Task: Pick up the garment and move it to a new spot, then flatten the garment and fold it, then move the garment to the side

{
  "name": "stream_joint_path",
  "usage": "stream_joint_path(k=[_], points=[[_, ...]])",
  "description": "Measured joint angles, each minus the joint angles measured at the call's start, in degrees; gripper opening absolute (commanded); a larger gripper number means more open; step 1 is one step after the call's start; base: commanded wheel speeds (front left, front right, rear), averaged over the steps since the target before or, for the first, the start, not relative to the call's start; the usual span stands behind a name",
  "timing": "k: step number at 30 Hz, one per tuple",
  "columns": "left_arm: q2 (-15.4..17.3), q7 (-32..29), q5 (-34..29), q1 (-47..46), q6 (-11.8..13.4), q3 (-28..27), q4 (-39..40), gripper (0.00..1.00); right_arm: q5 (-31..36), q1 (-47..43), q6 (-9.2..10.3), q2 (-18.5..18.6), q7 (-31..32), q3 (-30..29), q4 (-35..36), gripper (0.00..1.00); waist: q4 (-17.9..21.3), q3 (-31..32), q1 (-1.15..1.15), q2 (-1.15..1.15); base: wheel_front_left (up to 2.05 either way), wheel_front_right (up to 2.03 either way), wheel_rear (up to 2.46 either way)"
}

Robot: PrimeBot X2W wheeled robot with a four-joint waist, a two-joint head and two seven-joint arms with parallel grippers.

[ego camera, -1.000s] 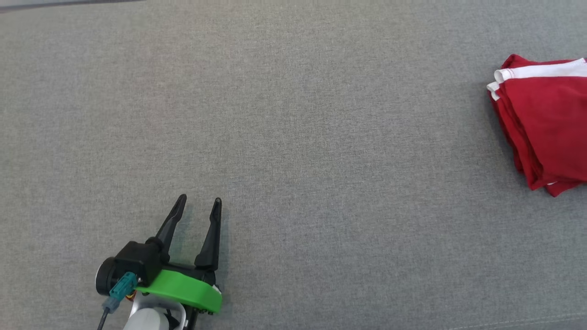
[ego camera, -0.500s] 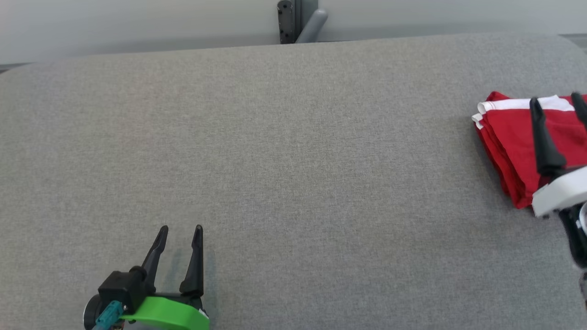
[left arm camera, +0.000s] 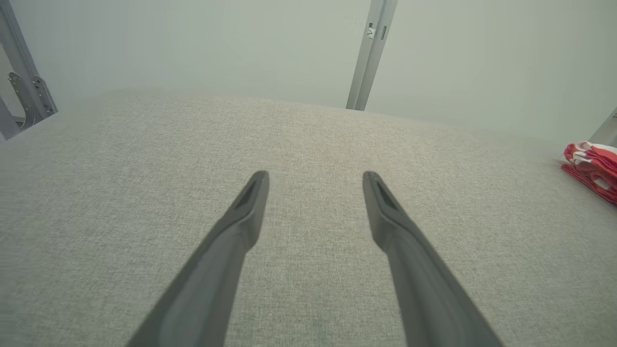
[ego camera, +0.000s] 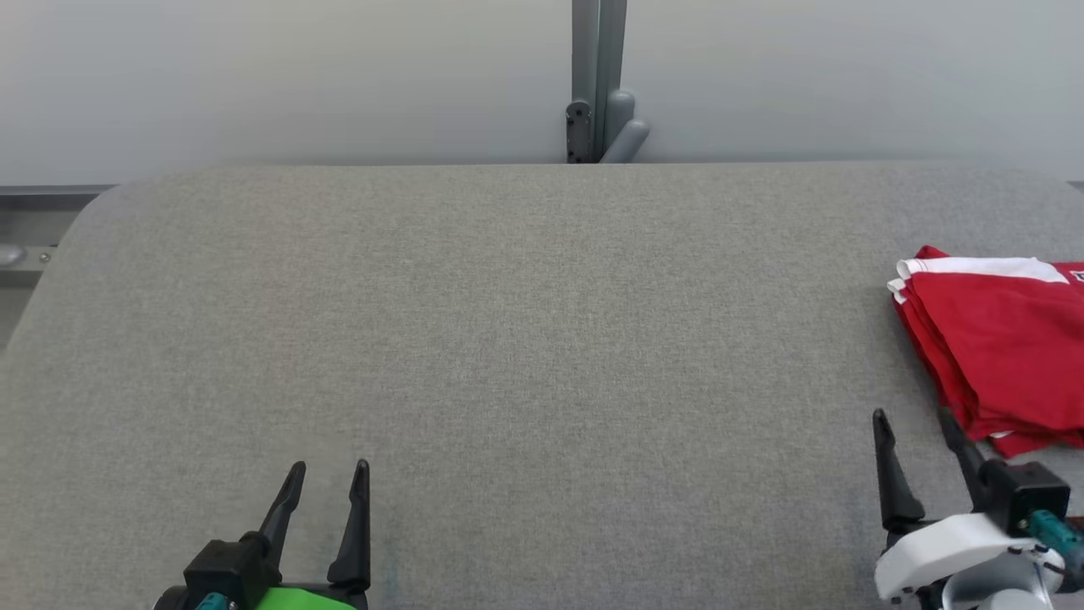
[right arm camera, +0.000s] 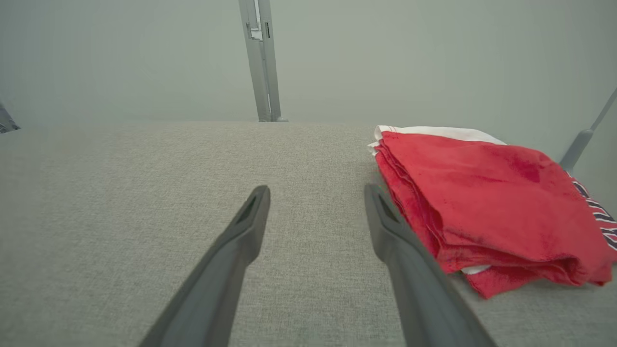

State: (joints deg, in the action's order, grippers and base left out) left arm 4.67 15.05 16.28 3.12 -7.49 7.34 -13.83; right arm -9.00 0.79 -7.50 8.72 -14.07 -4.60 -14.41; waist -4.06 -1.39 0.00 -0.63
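Note:
A folded red garment (ego camera: pixel 1003 347) with a white band lies at the far right of the grey table (ego camera: pixel 542 339); the right wrist view has the garment (right arm camera: pixel 487 202) just right of the fingers, and the left wrist view catches the garment (left arm camera: pixel 592 168) at its right edge. My right gripper (ego camera: pixel 913 422) stands open at the lower right, just short of the garment's near corner, holding nothing. My left gripper (ego camera: pixel 330 468) is open at the lower left over bare cloth, far from the garment. The same open fingers appear in the wrist views, left gripper (left arm camera: pixel 315 175) and right gripper (right arm camera: pixel 316 189).
A grey metal post (ego camera: pixel 598 80) with a bracket rises behind the table's far edge against a pale wall. A metal frame part (ego camera: pixel 17 254) shows past the table's rounded left corner. A navy-and-white print shows on the garment's right side.
The head camera has tilted up, bringing the far edge and wall into view. My right gripper came in over the garment, then drew back to the lower right, off it.

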Motion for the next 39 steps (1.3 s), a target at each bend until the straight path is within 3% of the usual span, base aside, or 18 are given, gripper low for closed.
stream_joint_path(k=[4, 10, 20, 39], points=[[0.03, 0.0, -0.01, 0.04, 0.0, 0.15, 0.47, 1.0, 3.52, -1.14, -0.02, -3.14, -0.75, -0.82, -1.88, 1.0, -0.98, 1.35, 0.0, 0.0, 0.0, 0.0, 0.0], [0.05, 0.0, 0.01, -0.19, 0.0, 0.97, 0.47, 1.0, 7.72, -3.5, -0.02, -5.58, -0.93, -4.25, 0.92, 1.0, -1.04, 2.31, 0.0, 0.0, 0.0, 0.0, 0.0], [0.45, 0.0, 0.26, -0.23, 0.0, 1.49, -0.33, 1.0, 7.7, -4.11, -0.02, -5.84, -0.93, -3.48, 1.19, 1.0, 0.96, 2.71, 0.0, 0.0, 0.0, 0.0, 0.0], [0.35, 0.0, 0.57, -0.37, 0.0, 1.35, -1.19, 1.0, 8.86, -3.04, -0.02, -5.9, -0.93, -4.86, 0.32, 1.0, 1.11, 2.21, 0.0, 0.0, 0.0, 0.0, 0.0]])
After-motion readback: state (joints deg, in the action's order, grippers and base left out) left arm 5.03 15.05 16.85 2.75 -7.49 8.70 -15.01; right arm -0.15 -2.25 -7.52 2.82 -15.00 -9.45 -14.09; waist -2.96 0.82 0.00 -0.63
